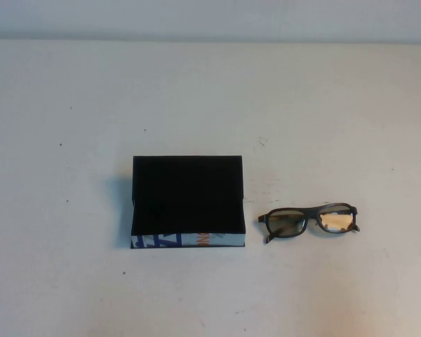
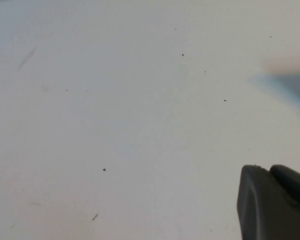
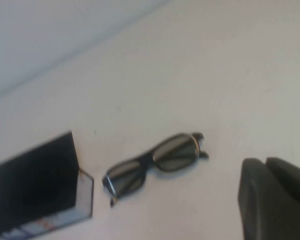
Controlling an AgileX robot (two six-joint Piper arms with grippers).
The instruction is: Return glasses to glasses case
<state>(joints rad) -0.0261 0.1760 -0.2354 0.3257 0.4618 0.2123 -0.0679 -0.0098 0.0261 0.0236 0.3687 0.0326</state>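
Observation:
The glasses case (image 1: 188, 200) lies at the table's middle, black on top, with a light strip of blue and orange print along its near side. I cannot tell how its lid stands. The glasses (image 1: 310, 221), dark-framed with tinted lenses, rest on the table just right of the case, apart from it. The right wrist view shows both the glasses (image 3: 155, 162) and the case (image 3: 37, 185), and my right gripper (image 3: 266, 161) is shut and empty, well short of the glasses. My left gripper (image 2: 269, 167) is shut over bare table. Neither arm appears in the high view.
The white table (image 1: 210, 91) stretches widely around the two objects, with small dark specks on it. A pale wall (image 1: 210, 17) runs along the far edge.

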